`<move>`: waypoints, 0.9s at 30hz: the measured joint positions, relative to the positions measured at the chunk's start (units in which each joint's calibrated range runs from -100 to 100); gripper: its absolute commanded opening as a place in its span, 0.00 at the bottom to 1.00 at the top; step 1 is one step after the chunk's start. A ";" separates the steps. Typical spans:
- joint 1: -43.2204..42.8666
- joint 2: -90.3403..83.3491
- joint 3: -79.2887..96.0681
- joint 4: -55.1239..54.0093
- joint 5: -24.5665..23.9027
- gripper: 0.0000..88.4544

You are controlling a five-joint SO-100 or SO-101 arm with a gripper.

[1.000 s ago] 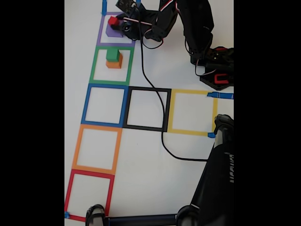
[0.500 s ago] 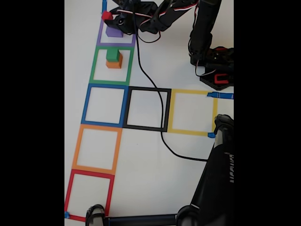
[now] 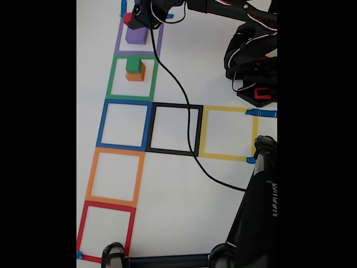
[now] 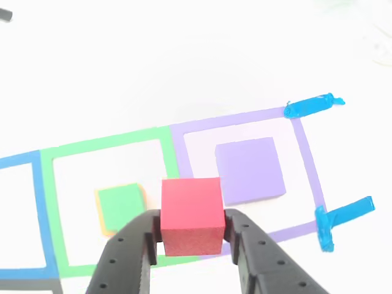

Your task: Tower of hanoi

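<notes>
The claw is squeezing the red cube up high (off the table), probably to carry it; the purple cube is sitting just beyond.

It looks like a robot test table: white top, colored tape squares down the left, black cable across the middle.

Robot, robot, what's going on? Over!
Claw shut on red cube, lifted. Purple cube bare in its square. Green cube sits on orange cube. Nothing blocking.
</notes>
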 measured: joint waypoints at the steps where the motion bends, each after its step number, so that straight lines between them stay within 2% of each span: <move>1: -1.29 0.00 -3.98 4.35 0.00 0.03; 8: -7.84 3.04 -34.09 32.25 0.00 0.02; 13: -11.82 3.29 -46.13 40.95 -0.36 0.02; 20: -15.10 3.12 -45.24 40.95 0.00 0.02; 27: -15.56 -2.20 -20.98 22.89 -0.36 0.02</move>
